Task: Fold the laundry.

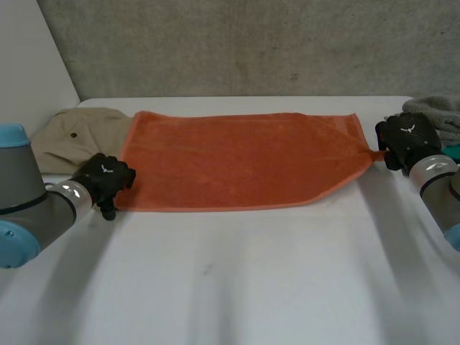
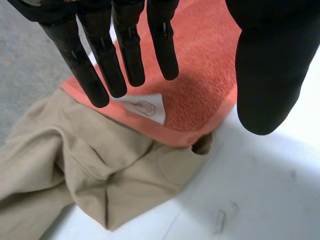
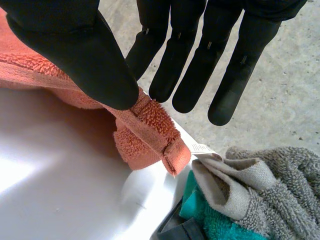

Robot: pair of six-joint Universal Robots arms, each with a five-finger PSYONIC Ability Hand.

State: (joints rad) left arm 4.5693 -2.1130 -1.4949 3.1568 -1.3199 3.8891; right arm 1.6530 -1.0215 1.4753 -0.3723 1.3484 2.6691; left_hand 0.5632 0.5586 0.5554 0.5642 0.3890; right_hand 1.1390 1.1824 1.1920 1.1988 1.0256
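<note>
The orange towel [image 1: 237,162] is lying spread out flat on the white counter [image 1: 237,287]. Its long side is running from one hand across to the other.

The left hand [image 1: 106,180] is sitting at the towel's near left corner. Its fingers [image 2: 102,65] are pointing out straight and loose over that corner. The thumb is staying apart from them, so this hand is grasping nothing. A small white label [image 2: 145,107] is showing on the towel just past the fingertips. A tan cloth [image 1: 72,136] is lying partly under the towel's left end and is sticking out beyond it.

The right hand [image 1: 406,138] is grasping a corner at the towel's right end. Its fingers [image 3: 195,65] are straight, and the thumb is pressing the towel's edge against them. That corner is being pulled out into a point. In the right wrist view it is hanging a little above the counter, with its tip drooping down past the thumb. The rest of the towel is lying flat.

A grey cloth [image 1: 440,111] is sitting in a heap just beside the towel's held corner. A teal cloth [image 3: 215,220] is peeking out from under the grey one.
</note>
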